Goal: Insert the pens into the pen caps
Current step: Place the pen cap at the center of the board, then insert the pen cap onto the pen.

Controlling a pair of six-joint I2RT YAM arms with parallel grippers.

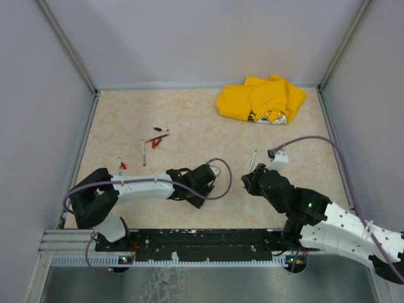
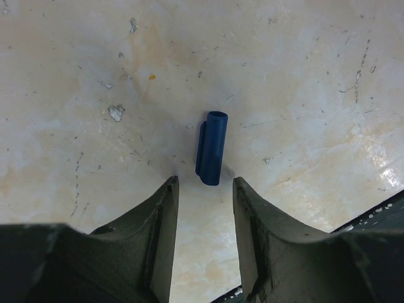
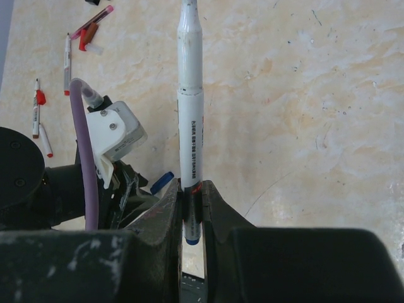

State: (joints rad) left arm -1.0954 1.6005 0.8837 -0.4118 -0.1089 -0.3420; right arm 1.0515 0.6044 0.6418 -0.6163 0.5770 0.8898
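The left gripper [image 2: 205, 183] hovers low over the worktop [image 2: 303, 95] with its fingers [image 2: 165, 208] spread apart. A blue pen cap [image 2: 211, 148] lies flat just ahead of them. The right gripper [image 3: 191, 189] is clamped on a white pen [image 3: 190, 113] near its blue end; the far tip seems uncapped. Other pens [image 1: 151, 142] lie scattered well to the left.

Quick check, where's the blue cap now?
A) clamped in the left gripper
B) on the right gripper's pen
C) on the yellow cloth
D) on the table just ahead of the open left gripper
D: the left wrist view shows the cap lying on the table just ahead of the left gripper, whose fingers stand apart and clear of it.
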